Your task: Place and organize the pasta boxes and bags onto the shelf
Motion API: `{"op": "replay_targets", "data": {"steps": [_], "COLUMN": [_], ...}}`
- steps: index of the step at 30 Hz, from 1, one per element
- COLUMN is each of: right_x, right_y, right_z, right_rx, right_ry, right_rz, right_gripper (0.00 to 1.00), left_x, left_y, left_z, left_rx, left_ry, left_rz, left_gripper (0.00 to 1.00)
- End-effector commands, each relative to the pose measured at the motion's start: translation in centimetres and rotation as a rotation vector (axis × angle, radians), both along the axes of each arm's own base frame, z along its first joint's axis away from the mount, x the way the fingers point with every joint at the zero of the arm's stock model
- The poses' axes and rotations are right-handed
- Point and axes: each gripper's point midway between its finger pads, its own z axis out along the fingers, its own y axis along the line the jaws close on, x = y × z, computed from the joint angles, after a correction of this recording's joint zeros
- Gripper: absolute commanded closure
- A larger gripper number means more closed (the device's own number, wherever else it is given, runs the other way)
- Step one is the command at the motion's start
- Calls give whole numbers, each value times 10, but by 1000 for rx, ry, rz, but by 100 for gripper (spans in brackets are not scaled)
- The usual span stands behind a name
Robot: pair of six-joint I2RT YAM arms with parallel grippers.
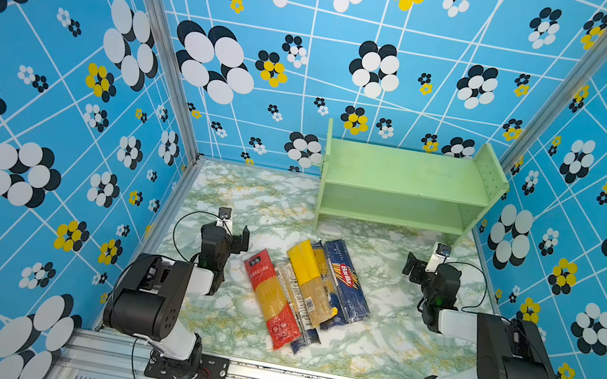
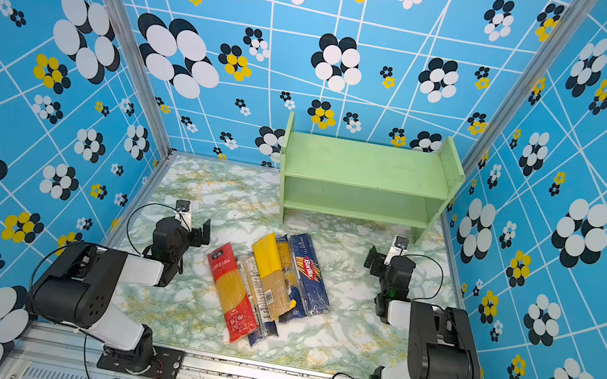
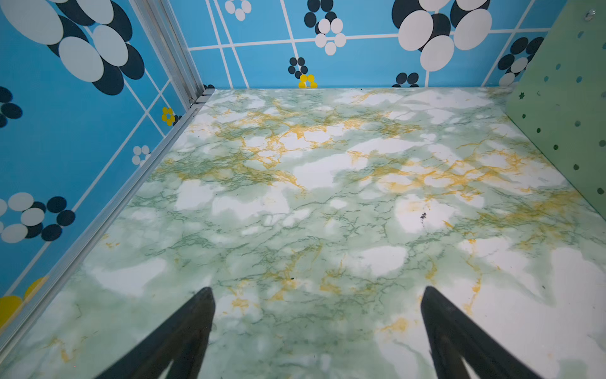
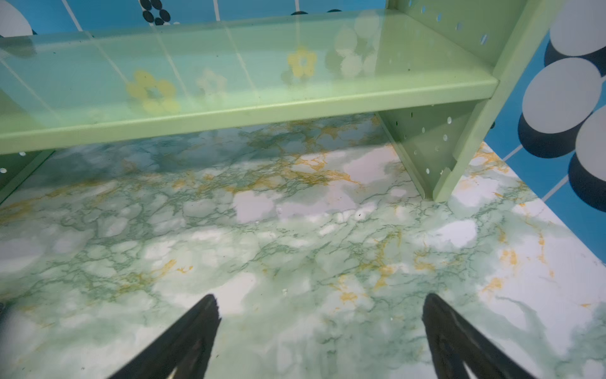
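Yellow spaghetti packs (image 1: 307,288), long axes front-to-back, far ends leftward, left hand (image 3: 317,290) and right hand (image 4: 320,297) spread

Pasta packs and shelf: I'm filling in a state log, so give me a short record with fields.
shelf: light green, two tiers, nothing on either, back right of table
pasta packs: overlapping pile lying flat mid-table, apart from shelf
leftmost pack: red-ended bag
rightmost pack: dark blue Barilla box
left pincer: open, holding nothing
right pincer: open, holding nothing, facing shelf
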Motion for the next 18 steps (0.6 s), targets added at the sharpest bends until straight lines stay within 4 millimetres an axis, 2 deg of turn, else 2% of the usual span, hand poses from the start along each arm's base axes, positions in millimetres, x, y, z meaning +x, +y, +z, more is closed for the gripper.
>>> {"op": "replay_targets", "data": {"steps": [1, 10, 14, 18], "right_x": [-2, -2, -1, -3], "right_y": [-3, -2, 7, 8], "right_z": [-3, -3, -2, 6], "right_rx": [-14, -13, -13, -15], "right_ry": [-3, -3, -6, -21], "right_rz": [-5, 1, 55, 65], "right_gripper": [1, 1, 1, 1], "left_x": [2, 2, 2, 3], "left_y": [1, 1, 0, -2], "left_z": [0, 1, 1, 9], "left_rx": [-10, -10, -10, -3], "left_ry": [-5, -6, -10, 6], "left_rz": [3, 3, 2, -5], "left_gripper": [1, 1, 1, 1]}}
